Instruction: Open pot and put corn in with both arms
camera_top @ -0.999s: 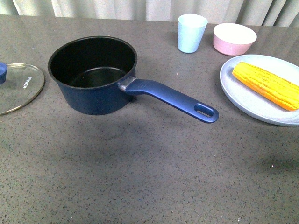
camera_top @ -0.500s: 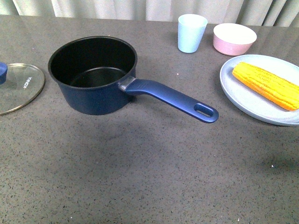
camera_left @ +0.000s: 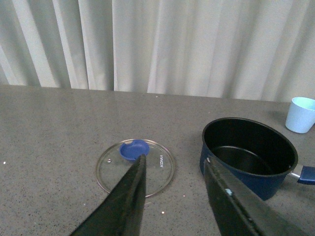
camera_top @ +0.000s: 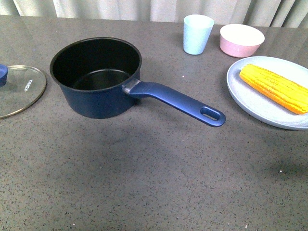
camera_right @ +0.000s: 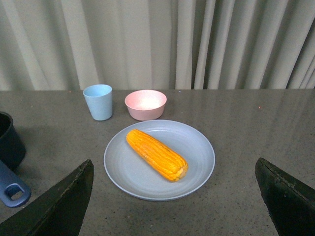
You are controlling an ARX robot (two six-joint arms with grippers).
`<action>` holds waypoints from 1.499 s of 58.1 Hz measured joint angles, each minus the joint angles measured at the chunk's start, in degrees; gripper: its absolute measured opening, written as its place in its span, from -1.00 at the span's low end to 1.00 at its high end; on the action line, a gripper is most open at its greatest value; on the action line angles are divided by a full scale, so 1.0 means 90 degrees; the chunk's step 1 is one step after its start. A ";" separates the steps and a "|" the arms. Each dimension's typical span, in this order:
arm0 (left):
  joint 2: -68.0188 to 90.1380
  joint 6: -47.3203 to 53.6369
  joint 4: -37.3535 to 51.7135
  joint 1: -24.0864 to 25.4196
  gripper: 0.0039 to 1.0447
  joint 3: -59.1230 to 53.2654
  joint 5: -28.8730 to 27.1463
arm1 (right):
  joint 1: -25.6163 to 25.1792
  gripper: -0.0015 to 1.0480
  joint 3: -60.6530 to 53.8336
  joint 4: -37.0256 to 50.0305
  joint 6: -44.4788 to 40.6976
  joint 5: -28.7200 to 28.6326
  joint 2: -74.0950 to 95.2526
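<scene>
The navy pot (camera_top: 96, 77) stands uncovered on the grey table, its black inside bare and its long handle (camera_top: 178, 102) pointing right and toward me. Its glass lid (camera_top: 19, 90) with the blue knob lies flat at the left edge. A yellow-orange corn cob (camera_top: 274, 87) rests on a pale plate (camera_top: 250, 103) at the right. Neither arm shows in the front view. My left gripper (camera_left: 174, 164) hangs open above the table between the lid (camera_left: 135, 164) and the pot (camera_left: 251, 152). My right gripper (camera_right: 174, 172) is open wide, held back from the corn (camera_right: 156, 155).
A light blue cup (camera_top: 198, 33) and a pink bowl (camera_top: 241, 40) stand at the back right, just behind the plate. White curtains hang behind the table's far edge. Bare grey tabletop lies in front of the pot.
</scene>
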 joint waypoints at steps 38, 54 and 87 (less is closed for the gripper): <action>0.0000 0.0017 0.0000 0.0000 0.84 0.0000 0.0000 | -0.1775 0.83 0.1693 -0.1049 -0.1190 -0.1052 0.4197; -0.0002 0.0019 0.0000 0.0000 0.84 0.0000 0.0000 | -0.1882 0.83 0.3208 0.1282 -0.2905 -0.1464 0.8235; 0.0000 0.0019 0.0000 0.0000 0.84 0.0000 0.0000 | -0.0474 0.83 0.6001 0.0979 -0.3949 -0.1321 1.1914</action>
